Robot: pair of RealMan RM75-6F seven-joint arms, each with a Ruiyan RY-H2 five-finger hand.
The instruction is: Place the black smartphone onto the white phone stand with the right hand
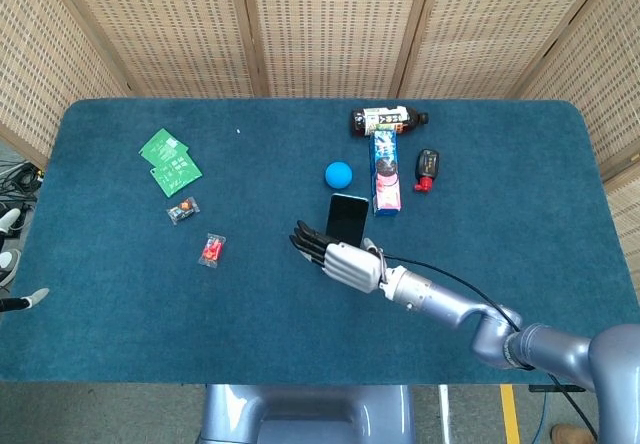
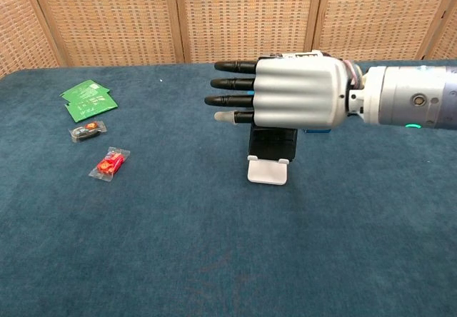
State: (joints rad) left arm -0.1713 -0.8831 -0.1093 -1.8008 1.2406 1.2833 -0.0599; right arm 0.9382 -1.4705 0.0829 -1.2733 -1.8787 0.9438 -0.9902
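The black smartphone [image 1: 347,219] leans upright on the white phone stand [image 2: 268,171] in the middle of the table; in the chest view only its lower part [image 2: 272,144] shows below my hand. My right hand [image 1: 328,254] [image 2: 289,92] hovers just in front of the phone, nearer the robot, with its fingers stretched out straight toward the left and holding nothing. The hand is apart from the phone. My left hand is only partly visible, at the left edge of the head view.
A blue ball [image 1: 338,173], a pink and blue carton [image 1: 385,172], a dark bottle [image 1: 387,121] and a small black and red item [image 1: 427,170] lie behind the stand. Green packets [image 1: 168,161] and two small wrapped snacks [image 1: 211,250] lie at the left.
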